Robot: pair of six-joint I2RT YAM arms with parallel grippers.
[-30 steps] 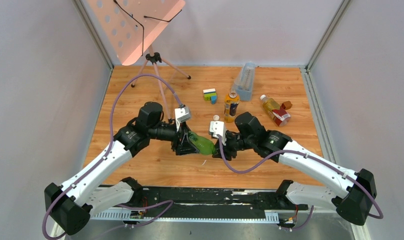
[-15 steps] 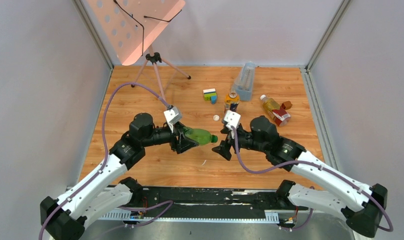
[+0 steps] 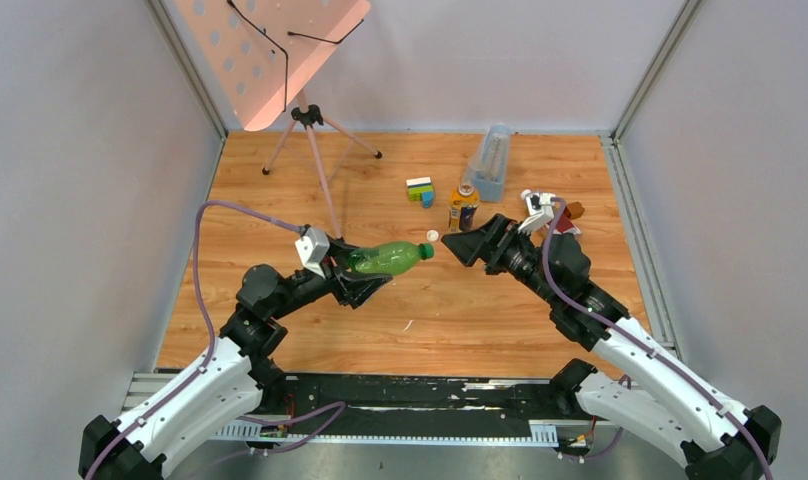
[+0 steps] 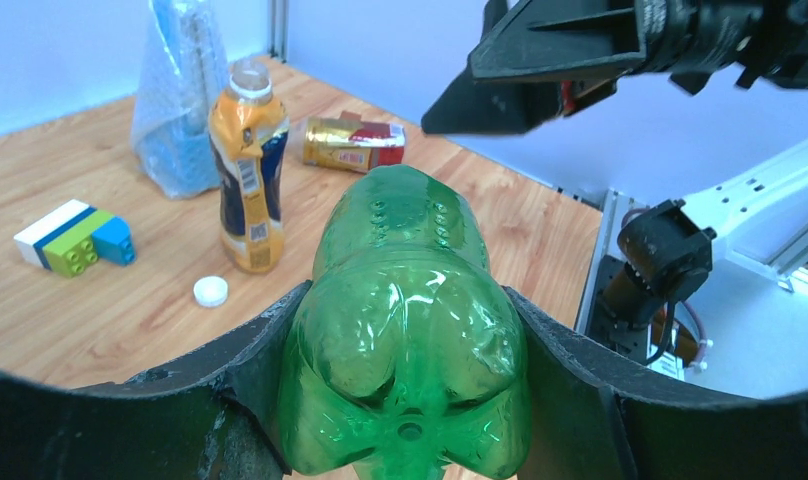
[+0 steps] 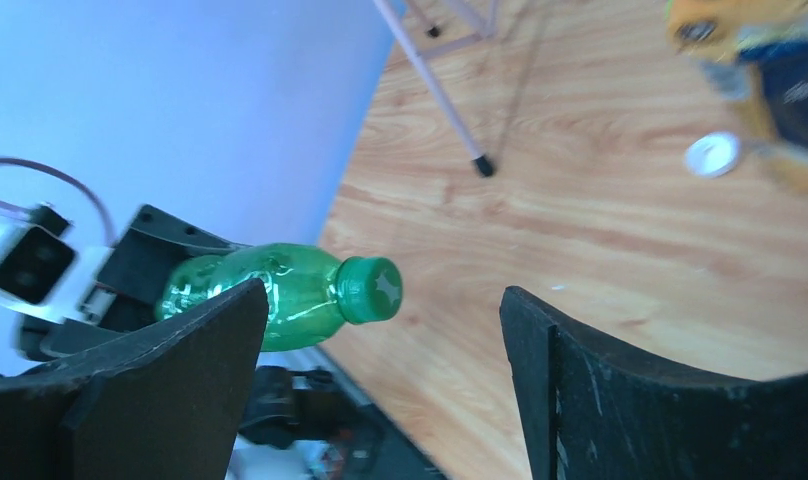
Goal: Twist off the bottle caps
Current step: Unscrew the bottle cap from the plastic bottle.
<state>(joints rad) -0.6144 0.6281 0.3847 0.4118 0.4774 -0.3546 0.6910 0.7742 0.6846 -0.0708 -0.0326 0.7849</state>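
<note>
Your left gripper point(image 3: 363, 283) has barely shifted, still clamped on the green bottle point(image 3: 385, 258). The bottle lies nearly level, with its green cap point(image 3: 426, 250) pointing right. Your right gripper point(image 3: 462, 243) has swung up and farther off, elbow bent, jaws spread wide, facing that cap without touching it. Beyond, a white cap point(image 3: 433, 236) lies on the table point(image 3: 270, 210) near the upright yellow-label bottle point(image 3: 463, 207).

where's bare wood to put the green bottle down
Bare: the table strip between the arm bases and the green bottle held by the left gripper, and the far-left wood left of the stand legs. Crowded centre to right: toy bricks, upright amber bottle, clear container, loose white cap, right gripper.
</note>
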